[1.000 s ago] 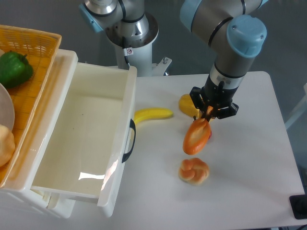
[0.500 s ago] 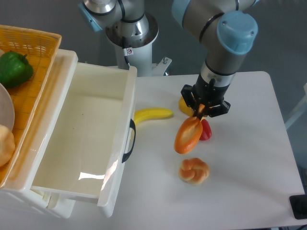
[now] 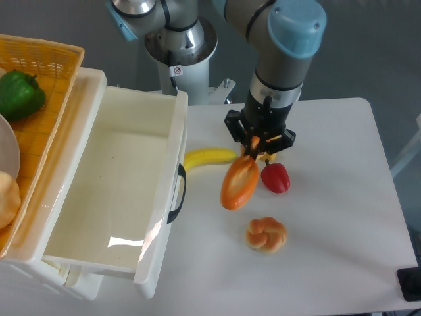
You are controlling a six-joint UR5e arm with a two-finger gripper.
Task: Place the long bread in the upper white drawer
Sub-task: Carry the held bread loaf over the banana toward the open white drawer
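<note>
Camera view, fixed, overhead: glossy orange-brown long bread (image 3: 239,184) hangs tilted from the hand (image 3: 256,146), which pinches its upper end, above the white counter (image 3: 342,217). It hangs just beside the yellow banana (image 3: 209,157) and red pepper (image 3: 275,178), with the knotted round bun (image 3: 266,234) below. Step in hand: carrying the loaf toward the deep glossy white drawer (image 3: 115,191), open at left. Next move calls for leftward travel clearing the drawer's front wall and dark handle (image 3: 177,195), then aligning the loaf lengthwise before release.
</note>
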